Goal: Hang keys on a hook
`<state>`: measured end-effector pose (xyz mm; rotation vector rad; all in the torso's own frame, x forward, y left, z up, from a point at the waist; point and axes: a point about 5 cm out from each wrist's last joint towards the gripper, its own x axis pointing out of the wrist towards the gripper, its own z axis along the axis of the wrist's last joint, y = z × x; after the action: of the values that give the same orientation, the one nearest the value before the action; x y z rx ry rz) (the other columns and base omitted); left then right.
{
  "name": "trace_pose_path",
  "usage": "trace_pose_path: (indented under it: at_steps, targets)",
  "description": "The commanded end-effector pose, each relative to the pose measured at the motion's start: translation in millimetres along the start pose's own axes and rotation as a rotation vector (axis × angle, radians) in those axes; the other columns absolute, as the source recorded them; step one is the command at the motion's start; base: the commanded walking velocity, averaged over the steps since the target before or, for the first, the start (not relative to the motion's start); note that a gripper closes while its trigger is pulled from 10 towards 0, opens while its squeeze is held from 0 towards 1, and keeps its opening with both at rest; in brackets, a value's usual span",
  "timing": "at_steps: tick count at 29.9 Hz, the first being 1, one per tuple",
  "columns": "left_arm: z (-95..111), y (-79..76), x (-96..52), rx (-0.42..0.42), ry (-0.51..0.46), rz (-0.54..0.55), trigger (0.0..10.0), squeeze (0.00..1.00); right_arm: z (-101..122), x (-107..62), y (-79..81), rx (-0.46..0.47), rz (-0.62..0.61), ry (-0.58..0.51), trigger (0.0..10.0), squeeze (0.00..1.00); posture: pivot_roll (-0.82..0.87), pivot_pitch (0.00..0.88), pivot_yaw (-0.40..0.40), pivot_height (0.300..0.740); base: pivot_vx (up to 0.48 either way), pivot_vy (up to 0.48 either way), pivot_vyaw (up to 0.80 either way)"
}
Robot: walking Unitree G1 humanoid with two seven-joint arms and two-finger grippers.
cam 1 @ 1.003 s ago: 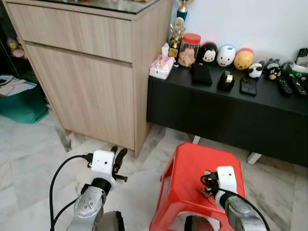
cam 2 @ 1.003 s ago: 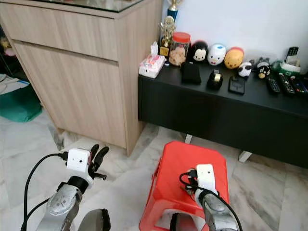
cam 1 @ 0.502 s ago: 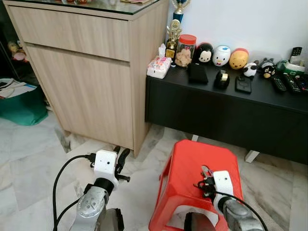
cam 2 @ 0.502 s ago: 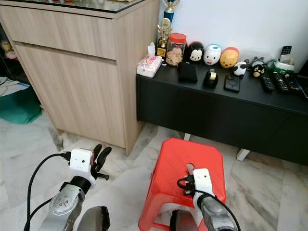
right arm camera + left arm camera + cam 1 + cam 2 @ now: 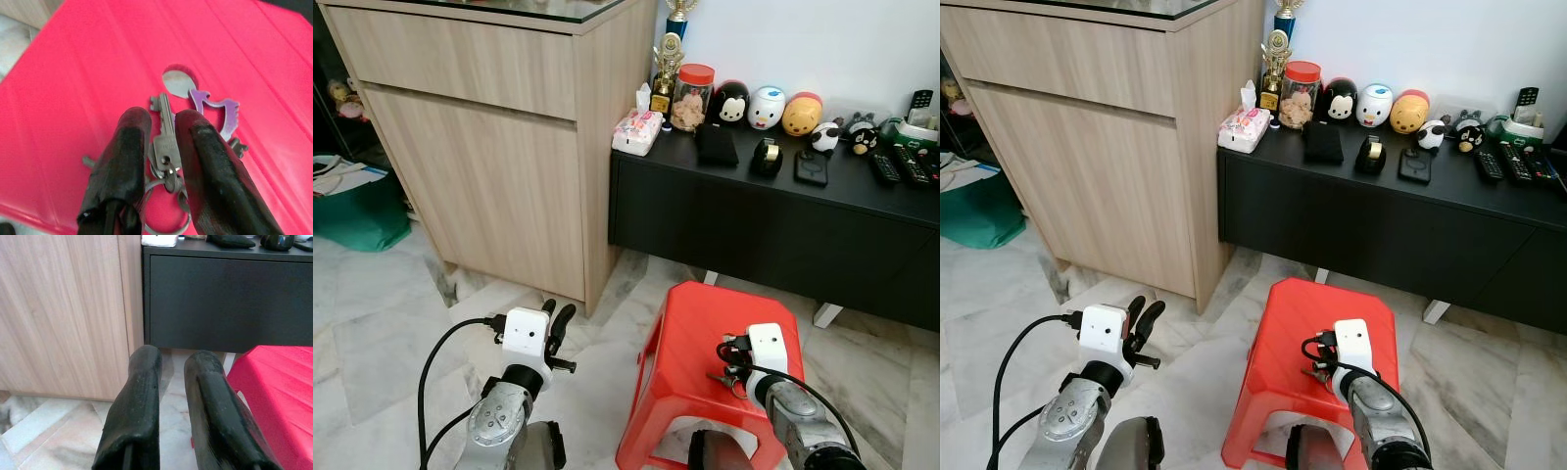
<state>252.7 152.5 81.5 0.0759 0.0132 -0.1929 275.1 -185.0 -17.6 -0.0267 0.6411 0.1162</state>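
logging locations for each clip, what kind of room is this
Probably a home living room: a low black console lined with character toys and remotes, a wooden cabinet, a red plastic stool on marble floor.

My two arms are silver metal, each capped by a white boxy wrist camera. The left gripper (image 5: 553,321) and right gripper (image 5: 161,147) carry long, matte black, rough-textured fingers (image 5: 134,416) — a black cable loops out from each wrist.

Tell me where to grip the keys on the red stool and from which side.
Grip the keys at the bunched heads by the ring, from straight above: they lie flat on the red stool, and the right gripper straddles that spot.
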Motion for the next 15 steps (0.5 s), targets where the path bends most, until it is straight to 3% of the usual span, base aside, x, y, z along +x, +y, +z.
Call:
trace_pose_path:
  at_steps: [1, 15]
  targets:
    - [1.7, -4.1, 0.1, 0.005, 0.0, -0.015, 10.0, 0.0, 1.0, 0.0, -3.4, -0.007, -0.007, 0.003, 10.0, 0.0, -0.01, 0.0, -0.083, 0.591, 0.0, 0.0, 0.0]
    - [0.1, -3.6, -1.9, 0.006, 0.011, -0.015, 10.0, 0.0, -5.6, 0.4, -0.6, 0.075, -0.006, 0.039, 10.0, 0.0, -0.01, 0.0, -0.083, 0.591, 0.0, 0.0, 0.0]
